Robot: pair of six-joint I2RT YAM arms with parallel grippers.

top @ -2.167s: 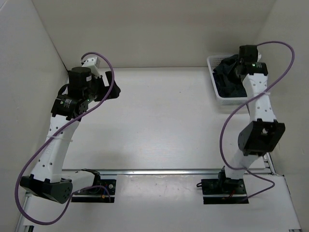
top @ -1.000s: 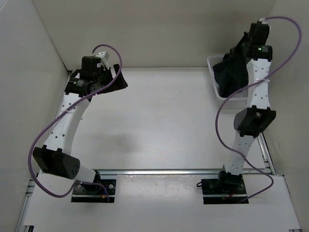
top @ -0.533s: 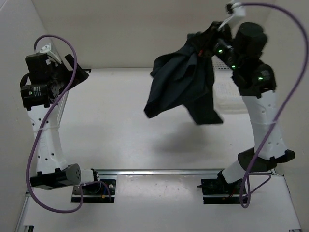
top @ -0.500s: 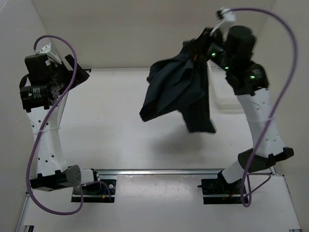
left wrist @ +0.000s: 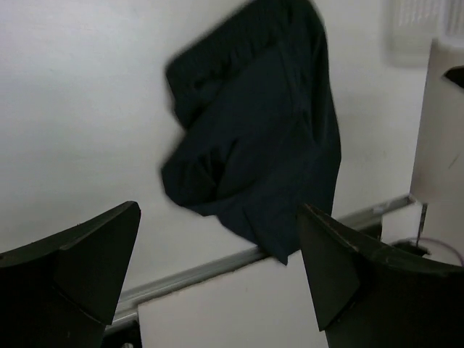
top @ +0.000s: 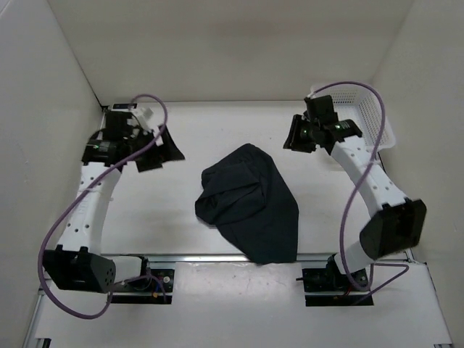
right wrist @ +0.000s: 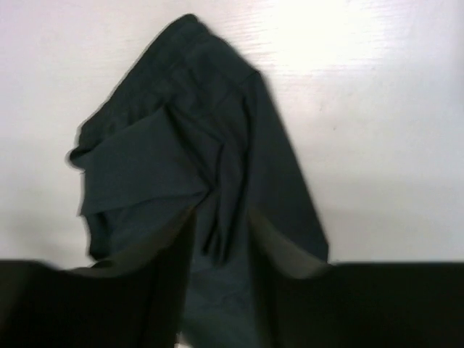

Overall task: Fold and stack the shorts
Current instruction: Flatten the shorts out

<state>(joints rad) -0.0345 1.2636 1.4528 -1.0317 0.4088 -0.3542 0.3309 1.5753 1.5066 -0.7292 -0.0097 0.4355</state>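
Top external view: shorts (top: 250, 203) lie crumpled on worktop (top: 210, 130), between the two sets of jaws, touching neither. Left jaws spread wide, empty. Right jaws parted by a narrow gap, empty; white basket (top: 370, 109) just behind them.

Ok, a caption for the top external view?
Dark shorts lie crumpled between the open left claw and open right claw; white basket at far right.
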